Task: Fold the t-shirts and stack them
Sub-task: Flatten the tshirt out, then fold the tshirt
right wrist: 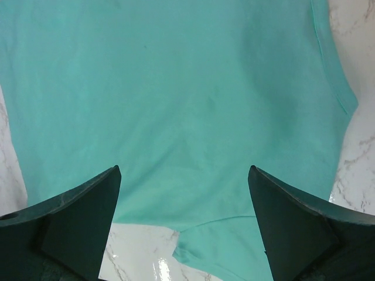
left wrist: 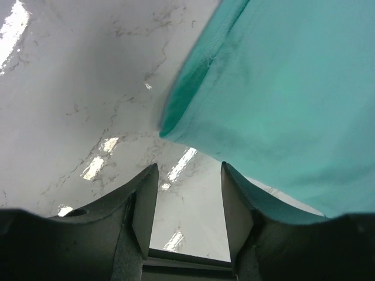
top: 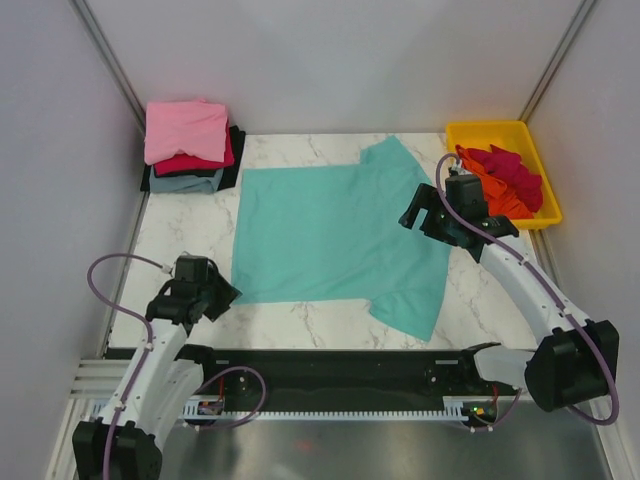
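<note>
A teal-green t-shirt lies spread flat on the marble table, one sleeve at the back and one at the near right. Folded t-shirts are stacked at the back left, a pink one on top of crimson, grey-blue and black ones. My left gripper sits low just off the teal shirt's near-left corner. In the left wrist view that gripper is open, with only bare table between its fingers. My right gripper hovers over the shirt's right side, and its wrist view shows it wide open above the teal cloth.
A yellow tray at the back right holds crumpled red and orange shirts, close behind the right wrist. Grey walls close in the table on the left, back and right. A purple cable loops out from each arm.
</note>
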Robot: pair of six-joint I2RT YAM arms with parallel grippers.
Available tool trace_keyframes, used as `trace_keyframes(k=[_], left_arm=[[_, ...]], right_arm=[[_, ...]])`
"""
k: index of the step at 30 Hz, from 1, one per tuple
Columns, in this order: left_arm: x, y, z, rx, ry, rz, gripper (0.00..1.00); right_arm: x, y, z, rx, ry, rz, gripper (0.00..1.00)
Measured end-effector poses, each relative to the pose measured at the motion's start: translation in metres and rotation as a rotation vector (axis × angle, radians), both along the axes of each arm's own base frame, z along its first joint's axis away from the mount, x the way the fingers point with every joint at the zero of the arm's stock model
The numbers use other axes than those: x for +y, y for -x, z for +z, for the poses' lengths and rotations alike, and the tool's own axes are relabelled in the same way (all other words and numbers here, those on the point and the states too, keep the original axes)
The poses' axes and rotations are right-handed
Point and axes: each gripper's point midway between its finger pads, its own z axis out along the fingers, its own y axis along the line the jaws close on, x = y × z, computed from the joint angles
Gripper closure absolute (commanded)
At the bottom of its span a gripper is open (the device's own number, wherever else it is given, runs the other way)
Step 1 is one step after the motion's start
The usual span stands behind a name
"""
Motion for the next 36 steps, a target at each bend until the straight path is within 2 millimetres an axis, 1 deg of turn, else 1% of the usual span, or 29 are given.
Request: trace_keyframes(k=[1,2,3,7,9,16,22,26,29,30,32,33,34,36], left_arm=[[0.001,0.001,-0.002,0.004,0.000,0.016,0.48],[0.003,0.001,-0.003,0.004,-0.003,0.034,0.49],[0.004,0.000,-0.004,0.001,-0.005,0.047,0.53],[0.010,-0.004,-0.010,-0.006,-0.024,0.085,0.53],[0.011,-0.005,-0.016,-0.004,-0.030,0.091,0.55],[0.010,-0.010,-0.035,-0.001,-0.028,0.095,0.55],[0.007,-0.018,-0.036,-0.047,-0.013,0.087,0.53],[0.003,-0.024,-0.037,-0.081,0.000,0.073,0.58],[0.000,-0.028,-0.038,-0.101,0.011,0.063,0.65],[-0.001,-0.028,-0.038,-0.106,0.015,0.061,0.72],[-0.002,-0.028,-0.039,-0.107,0.019,0.059,0.82],[-0.003,-0.028,-0.040,-0.104,0.021,0.057,0.93],[-0.003,-0.028,-0.040,-0.105,0.023,0.059,0.98],[-0.004,-0.027,-0.041,-0.103,0.023,0.055,0.98]], right_arm=[[-0.001,0.005,-0.004,0.015,0.002,0.000,0.02],[-0.001,0.008,-0.003,0.017,0.003,-0.001,0.02],[-0.003,0.009,0.000,0.009,0.004,-0.004,0.02],[-0.004,0.012,0.016,-0.043,-0.004,-0.008,0.02],[-0.005,0.013,0.018,-0.048,-0.006,-0.008,0.02],[-0.005,0.014,0.015,-0.044,0.006,-0.003,0.02],[-0.010,0.017,0.006,-0.025,0.029,-0.014,0.02],[-0.011,0.017,0.001,-0.011,0.037,-0.015,0.02],[-0.014,0.018,-0.003,-0.002,0.050,-0.027,0.02],[-0.017,0.019,-0.004,0.000,0.059,-0.038,0.02],[-0.025,0.021,-0.008,0.008,0.087,-0.078,0.02],[-0.029,0.024,-0.009,0.009,0.096,-0.098,0.02],[-0.033,0.028,-0.009,0.010,0.101,-0.120,0.02],[-0.038,0.036,-0.011,0.012,0.097,-0.153,0.02]])
